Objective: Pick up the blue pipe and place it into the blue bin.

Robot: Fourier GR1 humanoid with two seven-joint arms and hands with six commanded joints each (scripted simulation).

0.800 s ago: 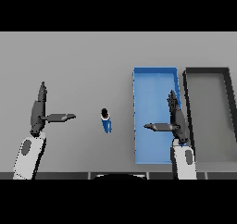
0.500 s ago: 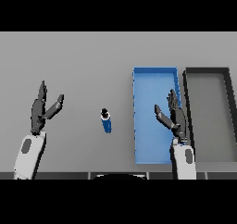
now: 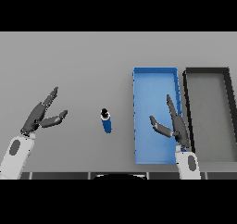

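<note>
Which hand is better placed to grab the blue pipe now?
Probably the left hand: it looks slightly nearer the blue pipe while the right one already hovers over the blue bin. The left hand is open too, but farther from the bin.

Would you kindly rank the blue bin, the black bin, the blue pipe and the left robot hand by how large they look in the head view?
1. Blue bin and black bin: alike; the black one is cut off at the right edge, so no ranking.
2. Left robot hand.
3. Blue pipe, smallest.

Dark bin at far right on grey table.
</note>
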